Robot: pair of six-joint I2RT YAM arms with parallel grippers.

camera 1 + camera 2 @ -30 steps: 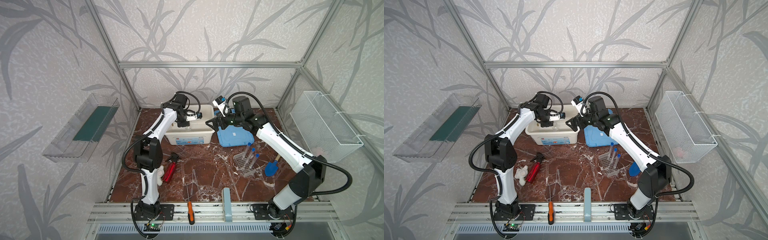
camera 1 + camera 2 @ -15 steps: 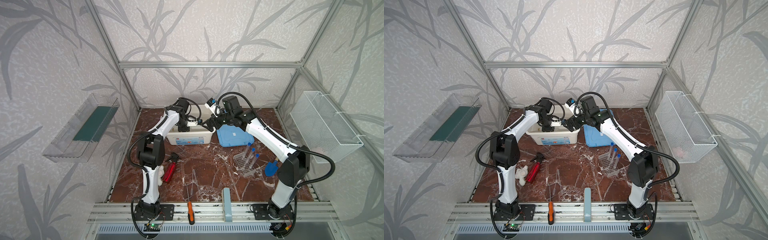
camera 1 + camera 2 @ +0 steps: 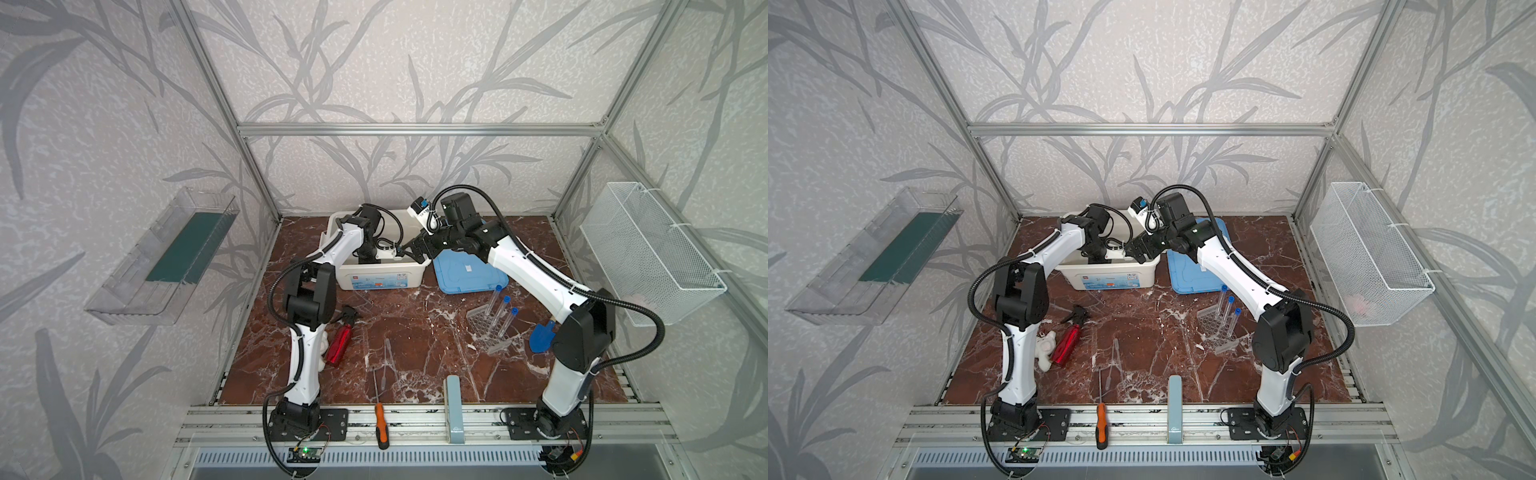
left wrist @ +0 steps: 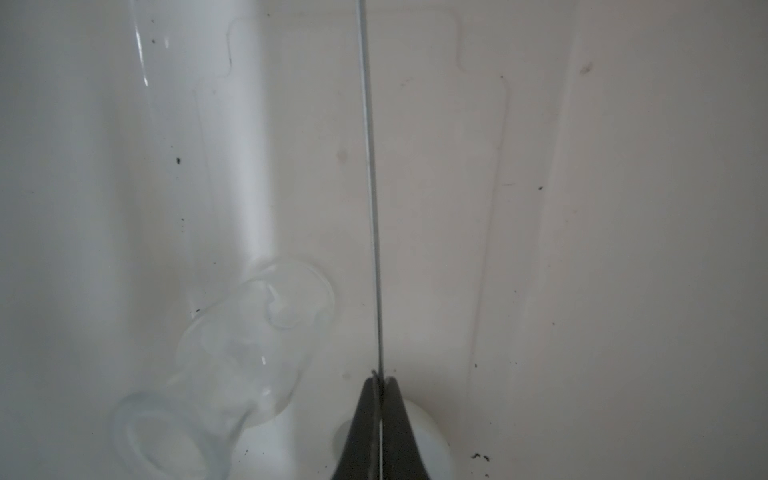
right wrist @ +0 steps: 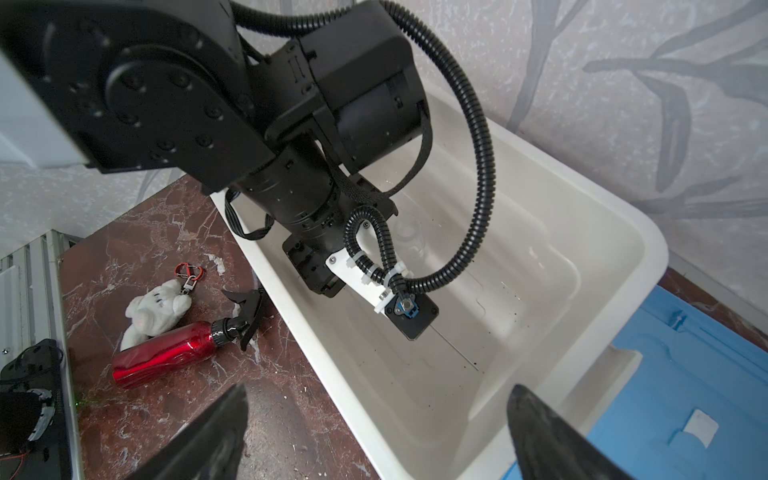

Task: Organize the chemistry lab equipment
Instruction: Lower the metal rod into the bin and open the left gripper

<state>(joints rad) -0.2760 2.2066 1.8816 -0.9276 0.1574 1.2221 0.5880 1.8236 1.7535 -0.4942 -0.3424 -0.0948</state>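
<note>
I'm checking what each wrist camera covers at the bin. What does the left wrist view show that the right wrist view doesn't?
Only the left wrist view: the left gripper shut on a thin rod, and a small white dish hidden partly behind it. Only the right wrist view: the right gripper open, the left arm reaching into the white bin, and the red spray bottle, white plush toy and blue lid outside it. Both: the bin's inside, the rod, and the clear glass jar, faint in the right wrist view.
</note>
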